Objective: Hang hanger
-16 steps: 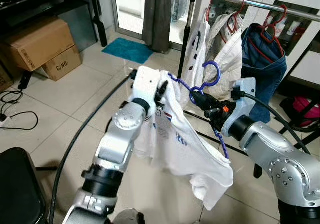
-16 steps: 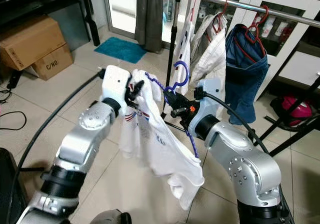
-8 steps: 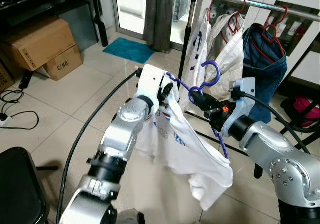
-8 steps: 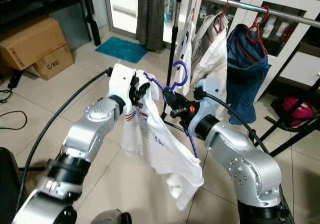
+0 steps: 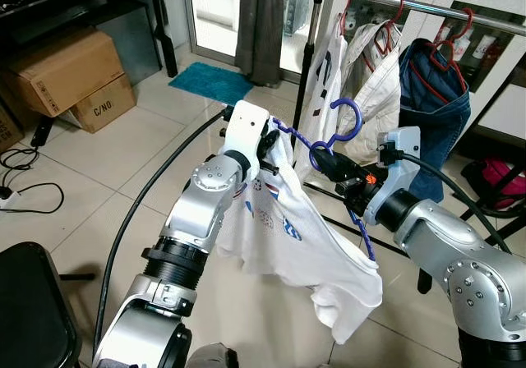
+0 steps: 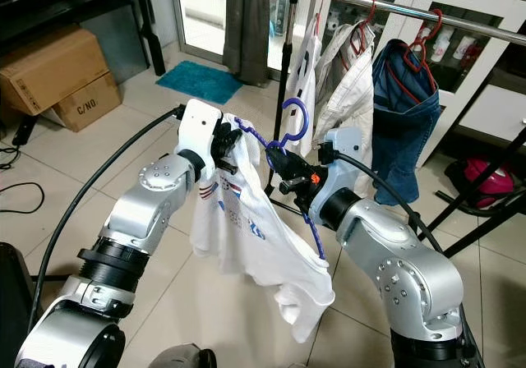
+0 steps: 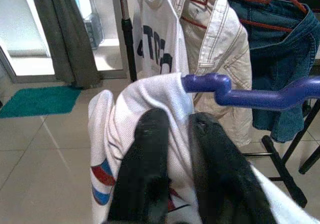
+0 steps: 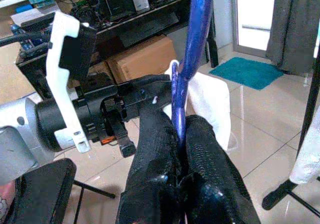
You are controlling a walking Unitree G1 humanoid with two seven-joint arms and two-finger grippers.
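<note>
The hanger [image 5: 339, 130] was glossy blue plastic. The shirt [image 5: 304, 245] draped on it was soft white knit cloth, matt, with printed red and blue marks. Both arms [image 5: 205, 212] were brushed silver metal with white plastic caps. The rail [image 5: 427, 8] was shiny chrome. The floor [image 5: 99, 163] was glossy tile; the boxes [image 5: 66, 76] were matt cardboard.

the rail [image 5: 427, 6] was crowded: a white shirt [image 5: 329, 72], cream trousers [image 5: 374, 80] and a denim garment [image 5: 436, 97] hung side by side on red hangers, touching. a short bare stretch of rail lay between the upright post [image 5: 308, 48] and the first hanger. open tiled floor [image 5: 115, 163] spread on the robot's left, with boxes [image 5: 66, 76] and a black stool [image 5: 29, 310] at its edges.
</note>
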